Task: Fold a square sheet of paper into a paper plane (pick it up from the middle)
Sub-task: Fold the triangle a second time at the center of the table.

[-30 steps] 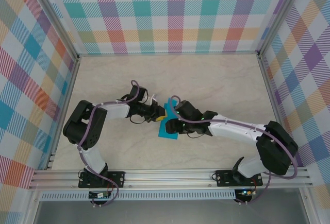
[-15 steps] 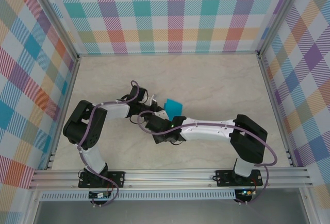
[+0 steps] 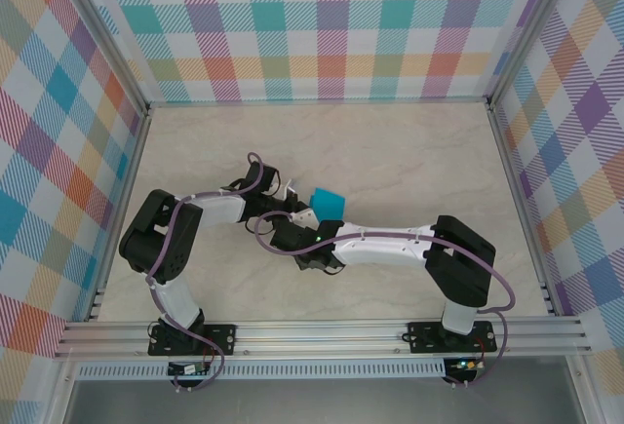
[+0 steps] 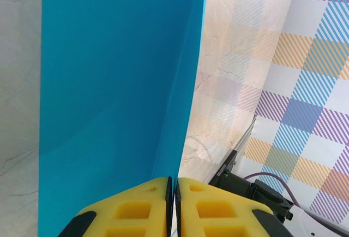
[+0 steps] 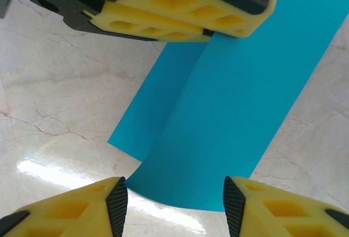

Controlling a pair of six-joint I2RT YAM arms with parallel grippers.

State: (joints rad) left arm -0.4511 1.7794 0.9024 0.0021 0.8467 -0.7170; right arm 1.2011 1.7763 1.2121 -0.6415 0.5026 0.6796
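Two thin layers were all there was to take hold of: the square sheet of paper point(image 5: 229, 111) looked close to weightless and limp, likely to bend under its own span, to slip from smooth pads and to keep any stray crease, so it called for a light pinch on a flat part beside the fold, well in from the corners. It was plain teal-blue with a matt, unmarked face, doubled over lengthwise into a narrow strip, one layer lying a little out from under the other along a soft, unpressed fold. The sheet hung above the pale marble-patterned table point(image 3: 409, 151) near its middle, its long side clamped partway along between the yellow fingers of the left gripper point(image 4: 173, 193), which were pressed tight together on it. The right gripper point(image 5: 175, 193) had reached across to the left with its jaws apart, the strip's free end lying between its fingertips, and whether either tip touched the paper could not be told
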